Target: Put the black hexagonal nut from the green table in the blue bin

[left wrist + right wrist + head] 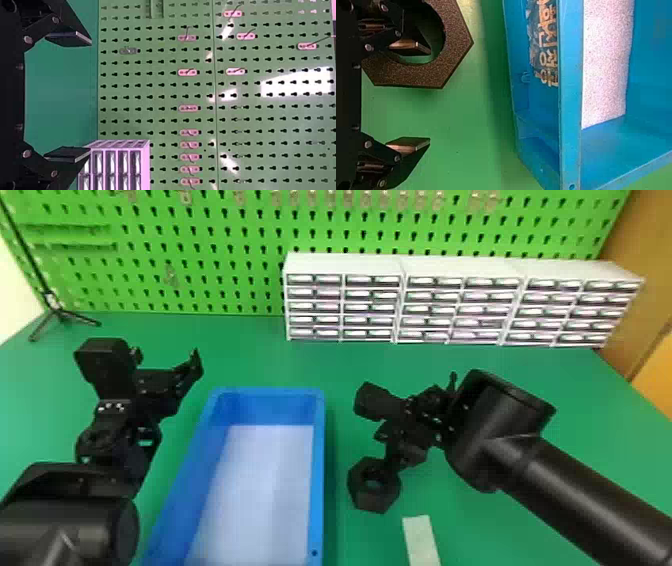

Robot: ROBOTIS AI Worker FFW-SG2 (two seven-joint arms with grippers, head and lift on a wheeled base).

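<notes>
While the left gripper (160,384) sits left of the blue bin (318,470), empty, its 2 fingers spread toward the pegboard (200,265), the right gripper (422,425) is over the green table (345,365), right of the bin. Its 2 fingers are also wide apart, not clamped on anything. Black hexagonal nut (375,485) is outside the bin, just right of it, next to the right gripper; in the right wrist view 1 finger overlaps the nut's hole, can't tell if touching. Pale sheet (265,490) lines the bin; whitish strip (422,540) lies near the nut.
</notes>
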